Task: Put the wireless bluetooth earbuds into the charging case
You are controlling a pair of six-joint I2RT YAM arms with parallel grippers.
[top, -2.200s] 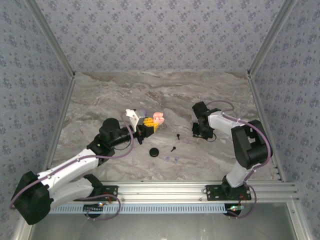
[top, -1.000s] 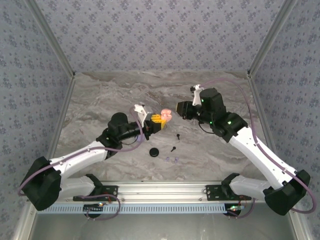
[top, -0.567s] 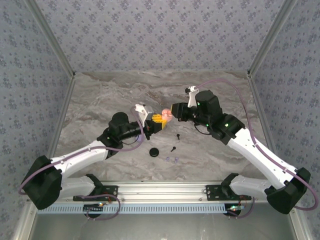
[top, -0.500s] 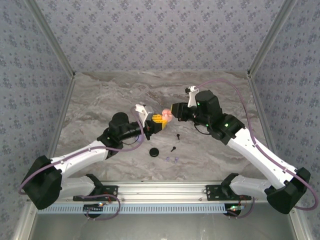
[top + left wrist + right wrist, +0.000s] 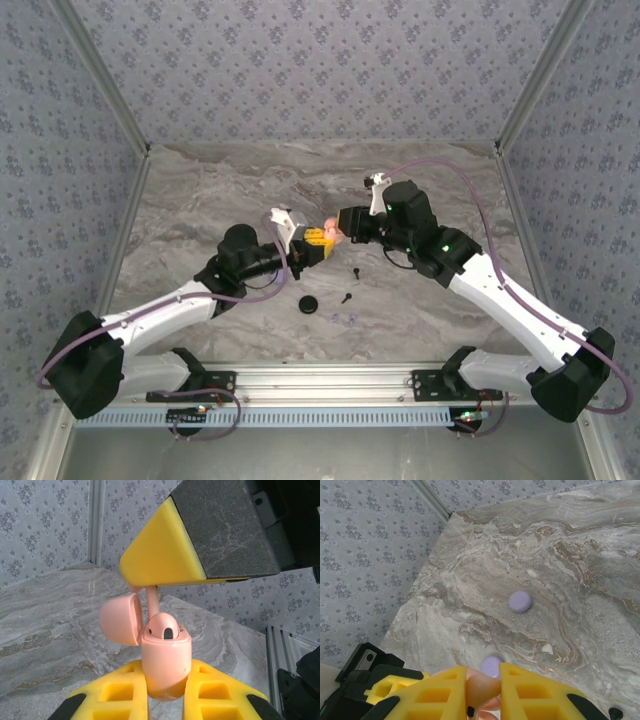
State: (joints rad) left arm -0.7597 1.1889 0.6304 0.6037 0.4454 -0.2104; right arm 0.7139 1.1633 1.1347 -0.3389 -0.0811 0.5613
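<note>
so the left gripper [image 5: 165, 692] is clamped tight on the lower body of the pink charging case [image 5: 167, 652], which is held up off the marble table [image 5: 200, 200] with its lid [image 5: 120, 625] flipped open to the side. one pale pink seated bud [image 5: 162, 626] sits in its slot. the right gripper [image 5: 483, 674] is pinched shut on the second earbud [image 5: 481, 686], gripping the bulb end. in the left wrist view what looks like its stem [image 5: 150, 596] hangs down right at the case mouth. can't tell if it touches the rim.

handling-wise, that bud looks featherweight: hard glossy plastic, rounded all over, so it probably wants to twist or squirt out of flat pads. holding the fat head and leaving the stem free seems like the sane grip. the case is smooth and egg-shaped too, so it's likely to pivot in the pinch if pushed off-centre, and the hinge looks like the fragile bit. the black earbuds [image 5: 346, 297] and lilac earbuds [image 5: 340, 319] lie on the table nearer the bases.
</note>
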